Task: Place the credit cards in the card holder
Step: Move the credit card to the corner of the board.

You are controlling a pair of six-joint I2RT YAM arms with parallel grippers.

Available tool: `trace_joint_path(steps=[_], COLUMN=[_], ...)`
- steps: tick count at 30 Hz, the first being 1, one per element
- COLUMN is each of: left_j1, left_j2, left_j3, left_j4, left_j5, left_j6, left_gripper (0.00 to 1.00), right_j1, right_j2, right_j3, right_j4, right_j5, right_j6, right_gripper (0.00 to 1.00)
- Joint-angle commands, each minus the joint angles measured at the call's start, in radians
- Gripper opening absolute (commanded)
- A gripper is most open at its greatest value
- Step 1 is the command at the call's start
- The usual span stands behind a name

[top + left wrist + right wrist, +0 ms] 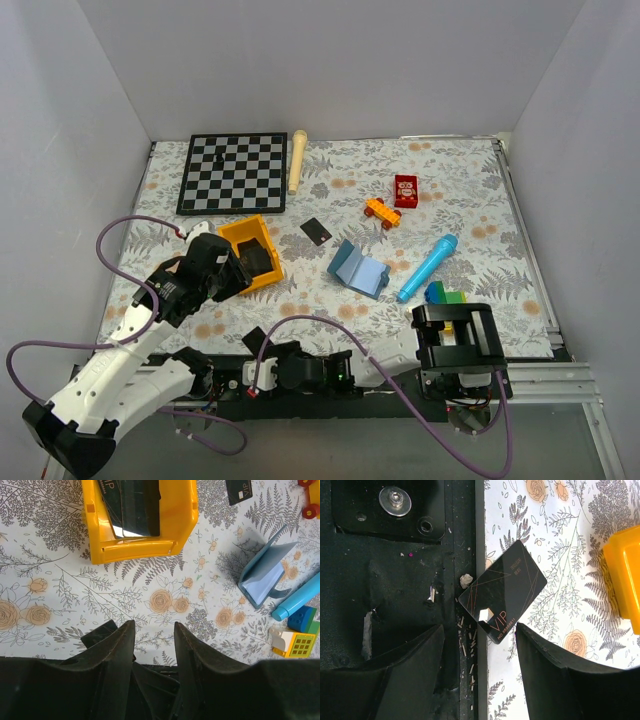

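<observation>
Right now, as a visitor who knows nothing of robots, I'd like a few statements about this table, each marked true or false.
1. The card holder is open. True.
2. A black card sits inside it. False: none shows in it; a black card lies loose, apart from it.
3. The left hand grips a card. False: its fingers are apart with nothing between them.
4. The yellow bin holds a dark card. True.
5. The right hand is open, pointing at a card at the near edge. True.
</observation>
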Motion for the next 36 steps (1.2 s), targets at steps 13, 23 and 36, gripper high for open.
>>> trace_joint_path(steps=[13, 23, 36], left_j1=[0.02, 0.031, 0.042], left_j2=[0.005, 0.025, 0.031], left_j3=[0.019, 0.015, 0.01], left_j4=[0.043, 0.066, 0.08], left_j5=[0.029, 0.043, 0.058], left_j6=[0.017, 0.03, 0.037], left_gripper=[0.36, 0.36, 0.36], right_j1=[-0.126, -0.182, -0.215], right_j2=[0.115, 0.108, 0.052], right_j3=[0.055, 0.052, 0.037], right_j4=[-0.1, -0.126, -0.115], right_j5=[0.09, 0.099, 0.165], right_j6=[-0.038, -0.012, -0.019], right_gripper=[0.68, 0.68, 0.68])
